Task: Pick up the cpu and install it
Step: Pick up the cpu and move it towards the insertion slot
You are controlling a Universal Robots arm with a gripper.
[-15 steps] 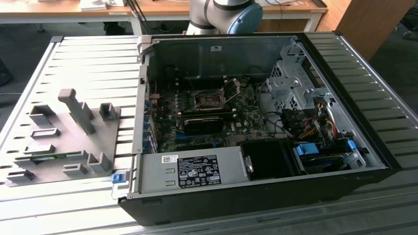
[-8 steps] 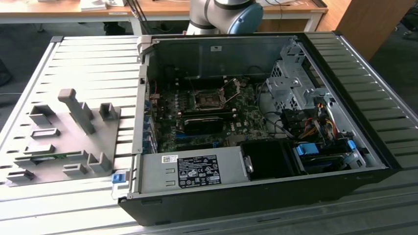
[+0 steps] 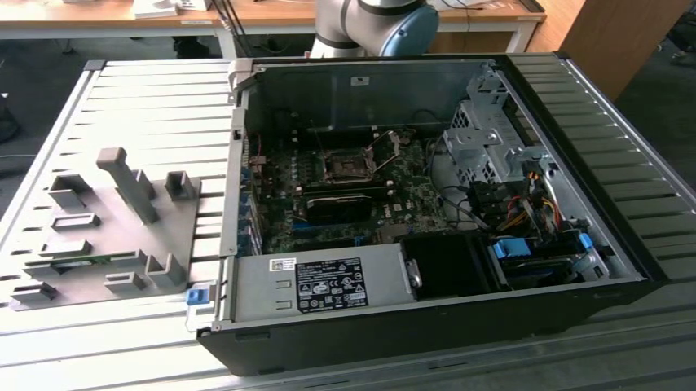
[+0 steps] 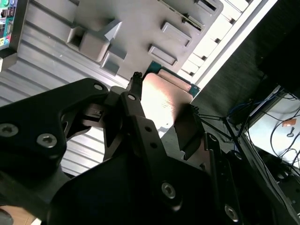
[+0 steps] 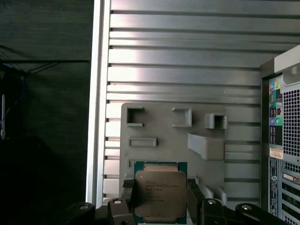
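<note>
The cpu (image 5: 159,194) is a small square chip with a silvery top and a green rim, and my gripper (image 5: 160,202) is shut on it, one black finger (image 5: 126,199) against each side. In the second wrist view the cpu (image 4: 164,101) shows a pale tan face between the same black fingers (image 4: 136,101) of the gripper (image 4: 166,112). It hangs well above the grey fixture plate (image 5: 164,126). Inside the open computer case (image 3: 435,326), the dark square socket (image 3: 348,167) sits on the motherboard (image 3: 326,232).
The grey fixture plate (image 3: 109,236) with raised holders lies on the slatted metal table (image 3: 152,98), at the exterior view's left of the case. A power supply (image 3: 321,285), drive cage (image 3: 484,142) and bundled cables (image 3: 522,204) crowd the case. The arm's base (image 3: 376,24) stands behind it.
</note>
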